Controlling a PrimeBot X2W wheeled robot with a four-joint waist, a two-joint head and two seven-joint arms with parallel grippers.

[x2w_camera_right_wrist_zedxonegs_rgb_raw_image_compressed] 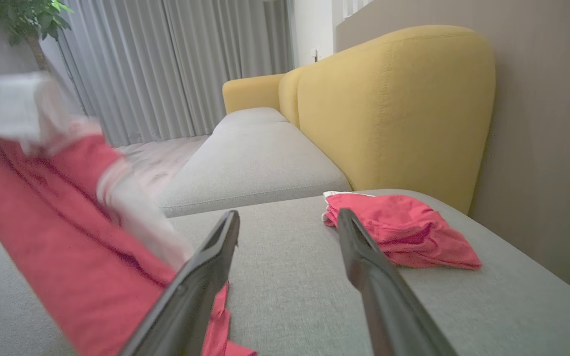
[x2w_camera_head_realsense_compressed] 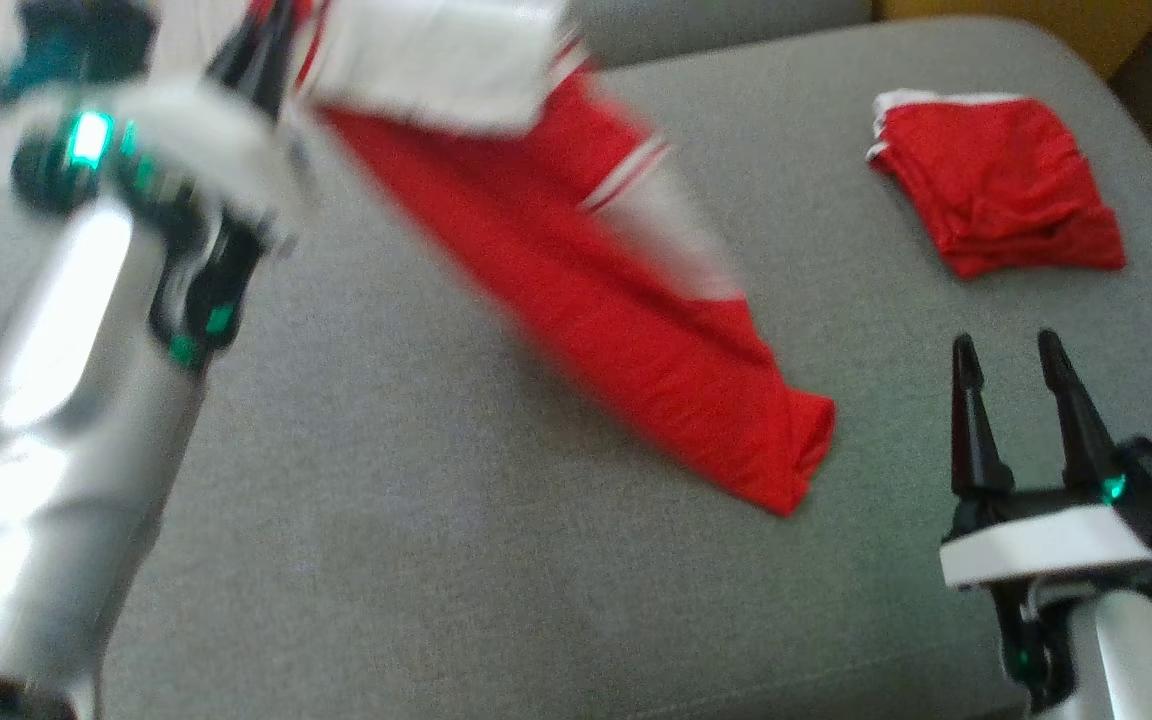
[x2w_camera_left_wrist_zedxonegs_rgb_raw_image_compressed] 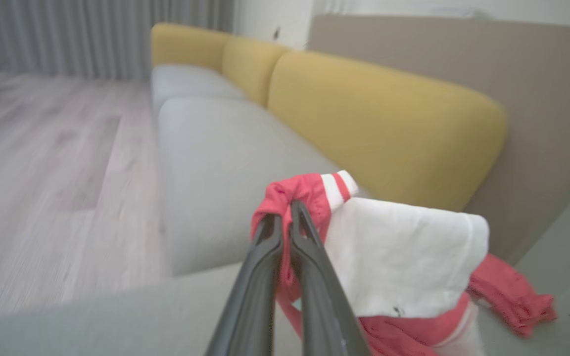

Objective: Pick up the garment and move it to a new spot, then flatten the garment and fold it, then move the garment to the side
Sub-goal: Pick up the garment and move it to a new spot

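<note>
**Head and wrist views: first step of the task, pick-up and relocation.** The left gripper (x2w_camera_left_wrist_zedxonegs_rgb_raw_image_compressed: 285,212), jaws clenched on a bunched red edge of the red-and-white garment (x2w_camera_head_realsense_compressed: 636,340), holds that end raised at the upper left of the head view. The cloth hangs from it in a slanted band, and its lower end rests on the grey sofa seat (x2w_camera_head_realsense_compressed: 386,520), roughly mid-cushion. The right gripper (x2w_camera_head_realsense_compressed: 1006,355) stands at the lower right with jaws released and nothing between them, above bare cushion, near the garment's trailing end but apart from it. A second, folded red cloth (x2w_camera_head_realsense_compressed: 1001,185) lies well apart at the far right of the seat, in front of the yellow backrest (x2w_camera_right_wrist_zedxonegs_rgb_raw_image_compressed: 394,99). Judged from this arrangement, the raised end is being swung down and the garment is not clear of the cushion. The next move calls for letting the raised end down on the seat and releasing it for spreading, probably with the free gripper taking a second corner. The raised portion is blurred in the head view and cut off by the top edge. The garment's type and the number of layers pinched cannot be made out.
</note>
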